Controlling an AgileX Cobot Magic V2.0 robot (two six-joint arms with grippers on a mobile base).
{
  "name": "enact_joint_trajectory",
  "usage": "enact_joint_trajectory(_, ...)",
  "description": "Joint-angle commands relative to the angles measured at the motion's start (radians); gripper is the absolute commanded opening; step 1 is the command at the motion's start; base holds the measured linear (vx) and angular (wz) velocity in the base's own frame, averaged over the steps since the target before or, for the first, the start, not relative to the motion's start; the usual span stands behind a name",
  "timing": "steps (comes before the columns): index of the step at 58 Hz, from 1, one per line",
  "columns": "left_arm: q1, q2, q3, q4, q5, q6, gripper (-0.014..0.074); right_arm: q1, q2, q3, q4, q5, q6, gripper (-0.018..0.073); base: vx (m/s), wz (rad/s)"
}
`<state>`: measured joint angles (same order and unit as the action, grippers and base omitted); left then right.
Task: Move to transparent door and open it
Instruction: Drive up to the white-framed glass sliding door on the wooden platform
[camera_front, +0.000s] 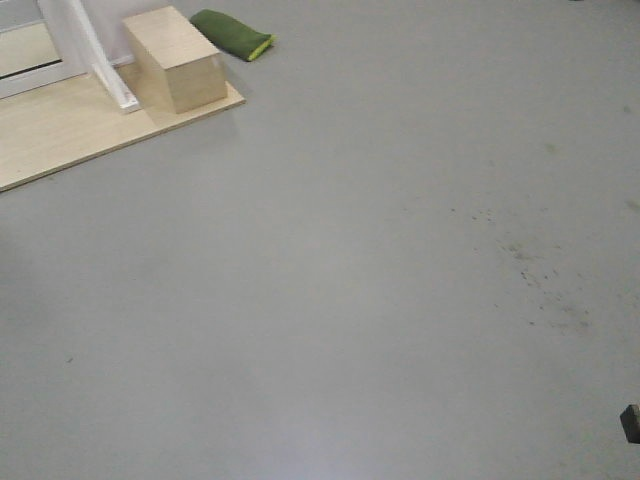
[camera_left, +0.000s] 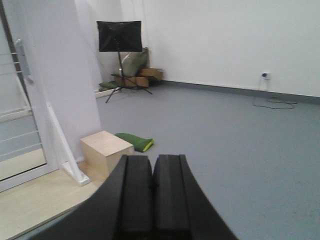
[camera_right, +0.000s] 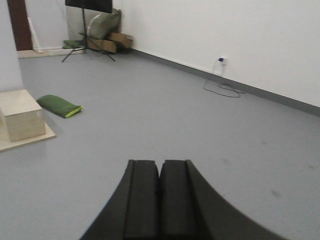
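Grey flooring (camera_front: 380, 280) covered most of the exterior and right wrist views. The left hand (camera_left: 152, 165) was clenched, its two black fingers pressed flat together with nothing between them. The right hand (camera_right: 159, 169) was likewise clenched and grasped nothing. Both hung above bare floor and touched no object. The transparent door (camera_left: 15, 125) stood ahead of the left hand and well off to its left, at the edge of the left wrist view. It was upright, white-framed, with thin horizontal white bars across the glass. A pale handle (camera_left: 22, 59) showed on its stile, too blurred to tell its shape. The door was well apart from both hands and did not appear in the right wrist view. A light wooden platform (camera_front: 60, 130) lay at the door's foot. On it stood a wooden box (camera_left: 102, 150), just ahead of the left hand and slightly left. A slanted white brace (camera_left: 62, 147) stood between box and door. A green cushion (camera_left: 134, 140) lay on the floor just beyond the box. Far ahead, against the white wall, stood a black panel on a tripod (camera_left: 119, 36). Ahead and right of the right hand, a cable (camera_right: 225, 90) trailed from a wall socket (camera_right: 222, 60).
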<state>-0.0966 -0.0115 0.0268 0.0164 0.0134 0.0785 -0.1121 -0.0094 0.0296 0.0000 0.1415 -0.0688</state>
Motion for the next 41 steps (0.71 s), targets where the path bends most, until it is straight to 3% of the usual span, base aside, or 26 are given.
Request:
enact_joint_trajectory(1, -0.004, -0.003, 0.023, -0.01, -0.08, -0.007, -0.0006, -0.003, -0.011, 0.014, 0.0, -0.082, -0.006, -0.0008, 0.59, 0.67)
enact_joint_trajectory(41, -0.004, -0.003, 0.023, -0.01, -0.08, -0.007, -0.0006, -0.003, -0.011, 0.014, 0.0, -0.082, -0.006, -0.0008, 0.58, 0.55)
